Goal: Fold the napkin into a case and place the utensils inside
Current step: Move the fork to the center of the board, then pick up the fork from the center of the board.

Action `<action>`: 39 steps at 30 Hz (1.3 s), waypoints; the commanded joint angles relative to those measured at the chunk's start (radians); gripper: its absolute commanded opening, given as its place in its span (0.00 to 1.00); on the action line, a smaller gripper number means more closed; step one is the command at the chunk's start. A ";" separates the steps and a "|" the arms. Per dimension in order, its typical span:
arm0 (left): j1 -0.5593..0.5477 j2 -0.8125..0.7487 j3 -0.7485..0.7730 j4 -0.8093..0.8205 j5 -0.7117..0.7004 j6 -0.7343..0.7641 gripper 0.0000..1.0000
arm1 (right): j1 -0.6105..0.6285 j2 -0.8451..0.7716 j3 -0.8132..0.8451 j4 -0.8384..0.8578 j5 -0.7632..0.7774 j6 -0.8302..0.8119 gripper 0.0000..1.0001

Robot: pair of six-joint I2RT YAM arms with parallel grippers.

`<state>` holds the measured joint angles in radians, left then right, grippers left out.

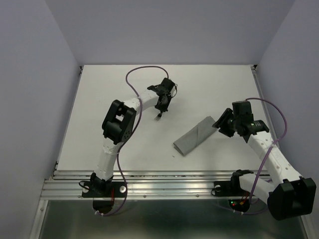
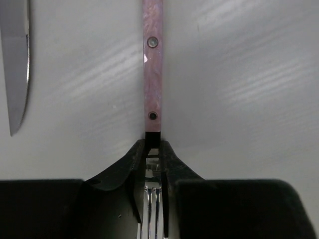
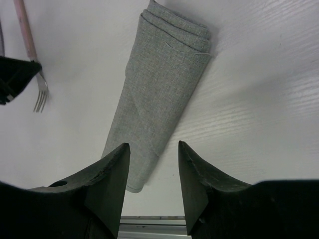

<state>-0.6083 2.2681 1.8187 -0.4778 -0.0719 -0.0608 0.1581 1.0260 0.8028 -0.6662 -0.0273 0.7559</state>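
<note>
The fork [image 2: 152, 74] is clamped by the left tool [image 2: 152, 145] at its neck, where the pinkish handle meets the metal. The tines are seen behind the closed fingers and the handle points away. The knife [image 2: 17, 64], of which only the blade is shown, lies just beside the fork on the white worktop [image 1: 209, 89]. The folded grey case [image 3: 164, 84] lies well apart from both. Its near end is framed between the spread fingers of the right tool [image 3: 152, 149]; it is not touched.

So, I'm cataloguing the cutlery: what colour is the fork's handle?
The fork has a marbled pink handle with two metal rivets, clearest in the left wrist view.
</note>
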 commanded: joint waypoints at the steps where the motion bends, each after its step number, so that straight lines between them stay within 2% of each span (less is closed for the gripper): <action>1: -0.016 -0.206 -0.224 -0.018 0.033 -0.019 0.25 | -0.002 0.003 0.004 0.059 -0.017 -0.009 0.49; 3: -0.027 -0.269 -0.350 0.008 0.052 -0.039 0.30 | -0.002 0.011 0.007 0.059 -0.019 -0.015 0.49; 5: -0.042 -0.342 -0.416 0.016 0.052 -0.050 0.40 | -0.002 0.016 0.012 0.057 -0.019 -0.026 0.49; 8: -0.056 -0.403 -0.496 0.019 0.040 -0.066 0.58 | -0.002 0.016 0.010 0.057 -0.020 -0.033 0.49; 9: -0.061 -0.413 -0.516 0.024 0.040 -0.071 0.67 | -0.002 0.017 0.009 0.060 -0.020 -0.035 0.49; 12: -0.062 -0.421 -0.516 0.033 0.047 -0.085 0.78 | -0.002 0.016 0.001 0.068 -0.026 -0.033 0.50; 15: -0.062 -0.397 -0.489 0.027 0.035 -0.100 0.79 | -0.002 0.010 -0.002 0.068 -0.029 -0.027 0.50; 20: -0.061 -0.369 -0.473 0.031 0.017 -0.096 0.76 | -0.002 -0.004 -0.005 0.062 -0.025 -0.024 0.54; 33: -0.036 -0.274 -0.449 0.062 0.035 -0.074 0.56 | -0.002 -0.006 -0.002 0.054 -0.022 -0.018 0.54; 36: -0.028 -0.263 -0.449 0.070 0.041 -0.063 0.47 | -0.002 -0.003 -0.002 0.054 -0.019 -0.018 0.54; 38: -0.022 -0.256 -0.444 0.076 0.053 -0.054 0.37 | -0.002 0.008 -0.004 0.059 -0.019 -0.018 0.54; 39: -0.022 -0.251 -0.437 0.074 0.058 -0.051 0.28 | -0.002 0.011 -0.004 0.062 -0.019 -0.017 0.54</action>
<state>-0.6392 1.9713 1.3586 -0.4110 -0.0319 -0.1341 0.1585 1.0401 0.8028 -0.6426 -0.0452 0.7380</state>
